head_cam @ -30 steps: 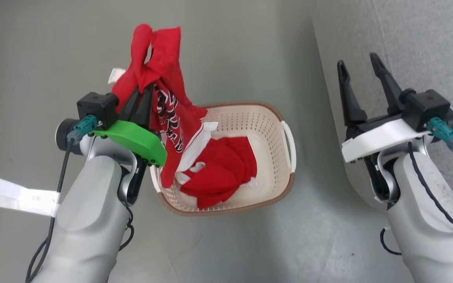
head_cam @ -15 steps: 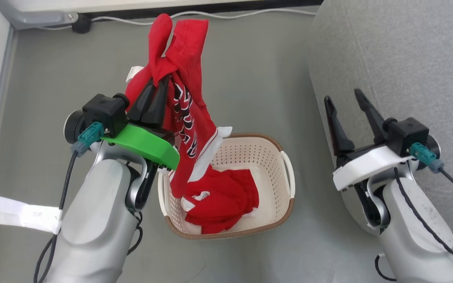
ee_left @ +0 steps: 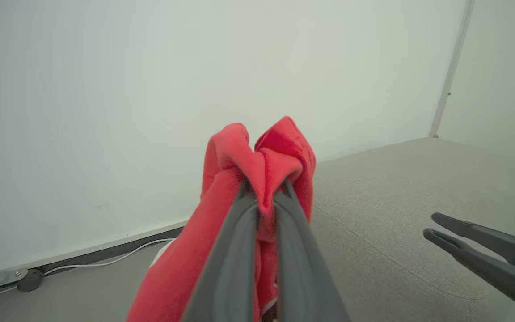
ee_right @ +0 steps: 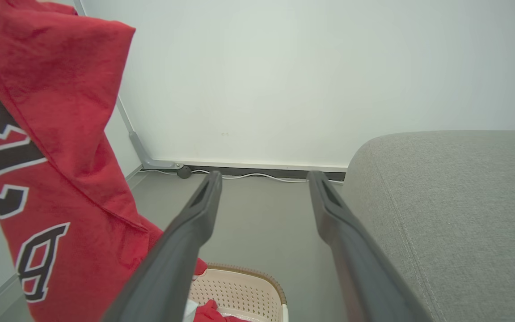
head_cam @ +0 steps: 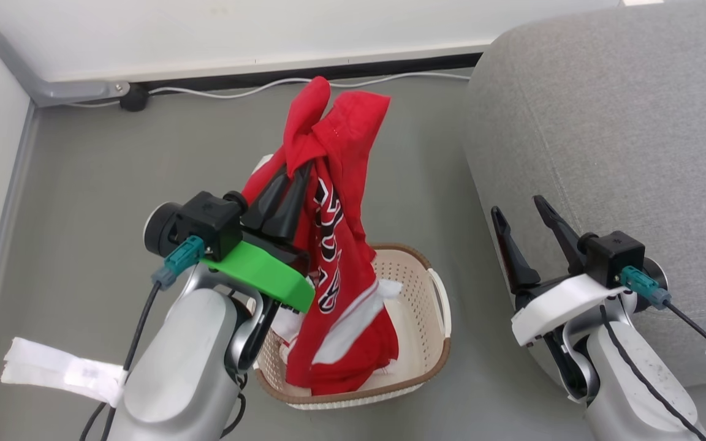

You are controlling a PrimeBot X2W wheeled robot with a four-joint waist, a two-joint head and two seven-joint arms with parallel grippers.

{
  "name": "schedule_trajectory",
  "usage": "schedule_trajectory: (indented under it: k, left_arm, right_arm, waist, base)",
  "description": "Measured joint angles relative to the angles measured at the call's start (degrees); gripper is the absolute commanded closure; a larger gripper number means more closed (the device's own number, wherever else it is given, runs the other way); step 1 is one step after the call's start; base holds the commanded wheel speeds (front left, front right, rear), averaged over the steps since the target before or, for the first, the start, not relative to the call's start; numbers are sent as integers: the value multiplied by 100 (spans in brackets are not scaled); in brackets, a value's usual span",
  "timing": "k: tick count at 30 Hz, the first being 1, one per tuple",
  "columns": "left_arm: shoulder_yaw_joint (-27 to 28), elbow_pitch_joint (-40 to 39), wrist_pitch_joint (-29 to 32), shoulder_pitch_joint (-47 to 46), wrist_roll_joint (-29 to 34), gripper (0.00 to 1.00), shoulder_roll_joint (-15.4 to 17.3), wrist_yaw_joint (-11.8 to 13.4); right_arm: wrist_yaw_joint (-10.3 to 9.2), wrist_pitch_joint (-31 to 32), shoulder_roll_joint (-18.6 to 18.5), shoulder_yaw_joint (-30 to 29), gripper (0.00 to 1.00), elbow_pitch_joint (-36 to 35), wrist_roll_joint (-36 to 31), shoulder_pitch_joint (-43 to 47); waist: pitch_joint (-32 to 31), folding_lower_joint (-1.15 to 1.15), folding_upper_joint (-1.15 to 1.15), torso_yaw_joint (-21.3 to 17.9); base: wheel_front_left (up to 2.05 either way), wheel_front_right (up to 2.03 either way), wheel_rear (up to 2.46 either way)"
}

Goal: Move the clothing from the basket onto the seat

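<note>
Gripping a bunched fold of the clothing point(head_cam: 336, 245), the left pincer point(head_cam: 295, 174) holds one red garment raised above the basket point(head_cam: 434, 318); the left wrist view shows both fingers point(ee_left: 235, 250) pressed together on the fabric. The garment hangs with its black-and-white lettering showing, and its lower end reaches down into the basket, where more red and white fabric lies. The basket stands on the grey floor point(head_cam: 114, 171) between the two arms, near the rounded corner of the seat point(head_cam: 604, 122). The right pincer point(head_cam: 518, 206) is spread wide and empty, beside the seat's near edge. A white cable point(head_cam: 218, 93) runs along the foot of the wall.
</note>
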Motion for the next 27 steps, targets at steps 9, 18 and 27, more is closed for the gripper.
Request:
schedule_trajectory:
  k: [9, 18, 27]
  left_arm:
    - [-188, -327, 8, 216, -36, 100, 21, 0]
    - [-213, -554, 99, 345, -36, 100, 25, 60]
    - [-238, -720, 187, 369, -32, 100, 27, 162]
  right_arm:
    - [4, 0, 20, 20, 0, 8, 11, 162]
    - [5, 0, 34, 21, 0, -51, 52, 176]
    - [125, 1, 91, 423, 0, -478, 52, 170]
  waist:
    - [-264, 0, 0, -93]
    - [-298, 0, 0, -125]
    - [-295, 0, 0, -120]
  base:
    - [0, 0, 0]
    - [0, 0, 0]
    - [0, 0, 0]
